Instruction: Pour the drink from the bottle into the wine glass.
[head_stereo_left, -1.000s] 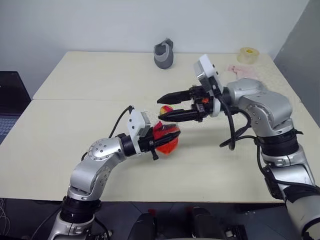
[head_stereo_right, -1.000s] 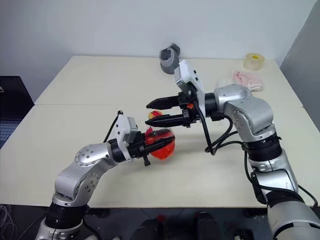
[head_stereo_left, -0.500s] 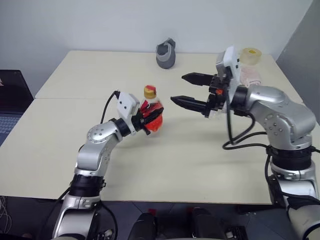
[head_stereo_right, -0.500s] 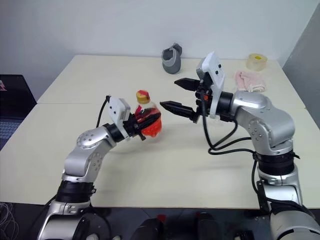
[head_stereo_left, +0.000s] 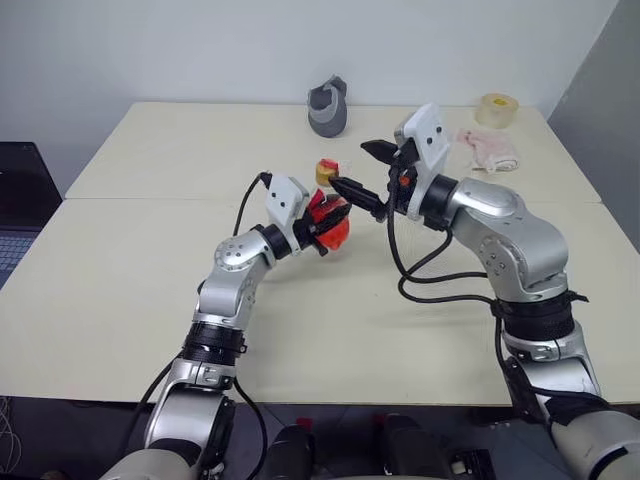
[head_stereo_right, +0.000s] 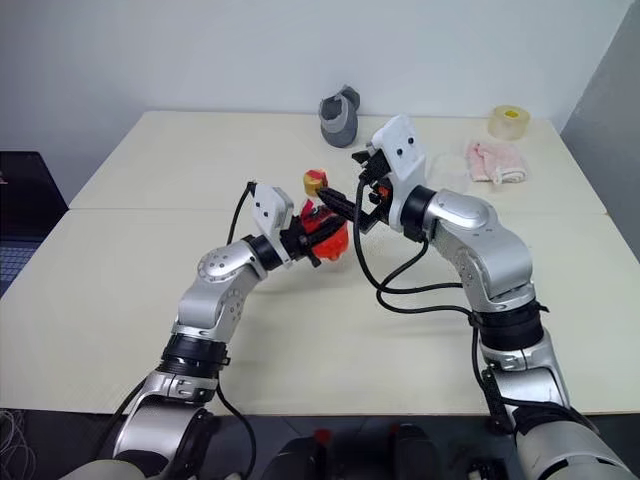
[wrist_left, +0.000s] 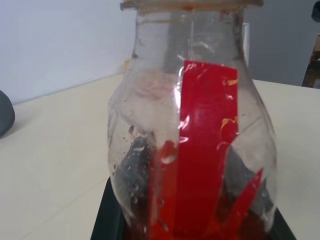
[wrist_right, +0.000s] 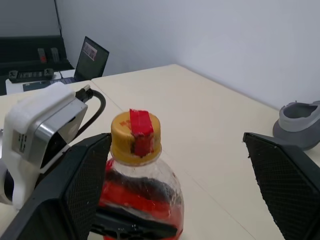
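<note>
You are looking down on a pale cream table (head_stereo_left: 130, 290) with a seam running left to right across it, set against a plain white wall. At the far edge sits a grey cup-like object (head_stereo_left: 328, 107); toward the far right corner lie a roll of tape (head_stereo_left: 494, 109) and a pink cloth (head_stereo_left: 487, 148). A laptop (wrist_right: 92, 54) stands off the table's left side.

Your left gripper (head_stereo_left: 333, 219) is clamped on the lower body of the bottle (head_stereo_left: 328, 215), holding it upright above the middle of the table. The drink (head_stereo_right: 328, 236) fills only the bottom part of the bottle, and a red label strip runs up its clear side. The yellow-orange cap (wrist_right: 135, 133) is on the neck, with a red strip across its top.

Your right gripper (head_stereo_left: 362, 170) comes in from the right with its fingers spread wide and gripping nothing. In the right wrist view one finger (wrist_right: 75, 175) sits just beside the cap and neck, the other finger (wrist_right: 287, 175) stands well apart on the opposite side, so the bottle is off to one side of the gap. Whether the near finger touches the bottle, you cannot tell.

The two grippers are close together over the table's centre. The near half of the table and its left side are bare, and the far-edge items are well apart from the bottle.
</note>
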